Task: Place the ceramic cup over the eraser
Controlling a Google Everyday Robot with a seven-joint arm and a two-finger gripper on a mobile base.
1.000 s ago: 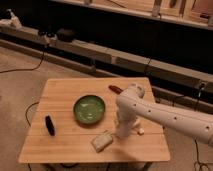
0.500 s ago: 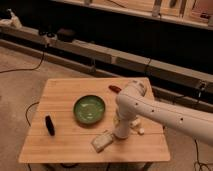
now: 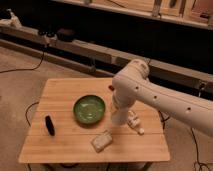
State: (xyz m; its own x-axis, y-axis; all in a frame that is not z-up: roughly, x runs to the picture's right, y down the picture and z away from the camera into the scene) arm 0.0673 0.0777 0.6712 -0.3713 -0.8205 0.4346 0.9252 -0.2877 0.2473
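The ceramic cup (image 3: 117, 117), a pale, slightly tapered shape, was at the tip of the robot's white arm (image 3: 165, 97), high over the wooden table (image 3: 60, 95) and to the right of the green bowl (image 3: 89, 109). I could not tell which way its mouth faced, or whether it held anything. The gripper (image 3: 120, 107) was closed on the cup from above. Cup and pincer were both so pale that I could not tell where one ended and the other began.

The green bowl sat near the middle of the table, and inside it I saw only its own green glaze. The eraser (image 3: 49, 125), a small black bar, lay on the bare wood to the left of the bowl and a little nearer the front. It was well apart from the cup, with the bowl between them.

Just right of the cup lay a white tube-like pack (image 3: 134, 121). A cream block (image 3: 102, 141) lay near the front edge of the table, in front of the bowl. A small red thing (image 3: 111, 88) showed behind the cup, beside the arm.
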